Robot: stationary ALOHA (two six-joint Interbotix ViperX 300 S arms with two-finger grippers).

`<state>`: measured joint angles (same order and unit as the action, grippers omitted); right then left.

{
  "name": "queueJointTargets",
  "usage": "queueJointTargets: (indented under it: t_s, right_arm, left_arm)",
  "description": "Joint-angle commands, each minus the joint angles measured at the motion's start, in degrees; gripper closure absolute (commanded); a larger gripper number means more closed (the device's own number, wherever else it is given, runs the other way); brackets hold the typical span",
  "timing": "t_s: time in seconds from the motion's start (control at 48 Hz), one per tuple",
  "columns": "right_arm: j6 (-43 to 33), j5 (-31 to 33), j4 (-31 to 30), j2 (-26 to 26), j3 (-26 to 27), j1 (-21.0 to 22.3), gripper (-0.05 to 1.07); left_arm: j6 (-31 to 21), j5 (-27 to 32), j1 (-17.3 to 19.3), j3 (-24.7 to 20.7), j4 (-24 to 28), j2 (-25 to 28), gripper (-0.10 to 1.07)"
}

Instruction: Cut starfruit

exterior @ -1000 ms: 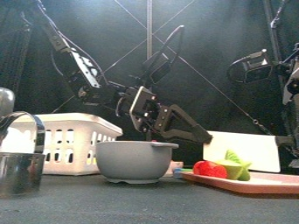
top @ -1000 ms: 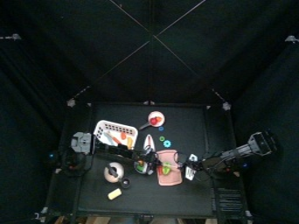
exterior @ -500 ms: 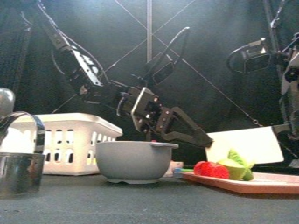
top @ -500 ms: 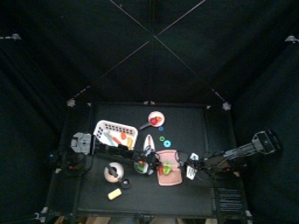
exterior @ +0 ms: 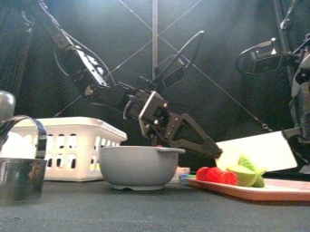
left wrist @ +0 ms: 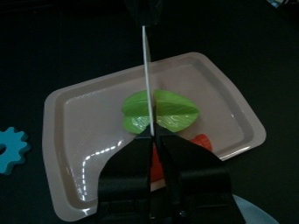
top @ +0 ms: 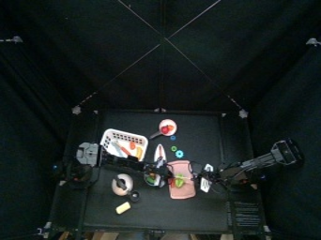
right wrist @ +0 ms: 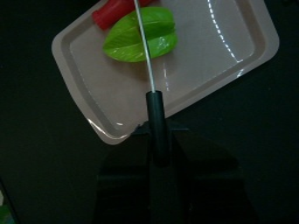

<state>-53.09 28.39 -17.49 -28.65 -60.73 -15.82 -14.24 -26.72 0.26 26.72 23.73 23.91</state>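
Note:
The starfruit (left wrist: 160, 109) is a small green lobed fruit lying on the pink cutting board (left wrist: 82, 122), with a red piece (right wrist: 112, 12) touching it. My right gripper (right wrist: 156, 144) is shut on the black handle of a knife (right wrist: 143, 52). The blade runs edge-down across the fruit's middle. In the front view the broad pale blade (exterior: 260, 150) hangs just above the starfruit (exterior: 247, 169). The left gripper (left wrist: 156, 144) reaches in from the opposite side. Its fingertips sit over the fruit's near end, on either side of the blade's tip.
A grey bowl (exterior: 140, 166) stands in front of the left arm. A white basket (exterior: 72, 145) and a metal cup (exterior: 18, 179) are to its left. A blue gear (left wrist: 12, 144) lies beside the board. A red round item (top: 167, 126) sits farther back and a yellow block (top: 123, 207) near the front.
The knife blade has tilted and shifted slightly over the fruit. The left gripper has stayed in place, and its jaws stand a little narrower.

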Motion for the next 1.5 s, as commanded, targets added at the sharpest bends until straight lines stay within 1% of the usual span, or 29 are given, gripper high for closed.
queueJointTargets:
  t_s: [0.0, 0.292, 0.625, 0.854, 1.104, 1.25, 1.479]
  right_arm:
    - [-0.35, -0.7, 0.26, 0.09, -0.26, 0.18, 0.62]
    - [-0.35, -2.81, 0.35, 1.67, -0.97, 0.09, 0.62]
    - [-0.35, -2.99, 0.09, 2.2, -0.7, 0.18, 0.62]
    - [0.0, -2.29, -1.23, -0.18, 1.14, 0.18, 0.62]
    - [-0.44, -1.32, -6.68, -3.6, 2.37, 0.26, 0.62]
    - [-0.53, -1.32, -8.17, -4.57, 2.46, 0.79, 0.62]
    - [-0.53, -1.41, -8.17, -4.66, 2.37, 1.23, 0.62]
  left_arm:
    - [0.09, 0.7, -0.26, -0.62, -0.35, -0.35, 0.54]
    - [0.09, 0.79, -0.18, -0.44, -0.44, -0.09, 0.55]
    - [0.09, 0.79, -0.26, -0.44, -0.53, 0.18, 0.55]
    - [0.18, 0.79, -0.44, 0.09, -0.35, -2.55, 0.55]
    - [0.44, 0.7, -0.26, 0.62, -0.26, -5.89, 0.55]
    - [0.44, 0.44, -0.09, 0.62, -0.18, -6.24, 0.55]
    - [0.44, 0.44, 0.0, 0.62, -0.18, -5.98, 0.55]
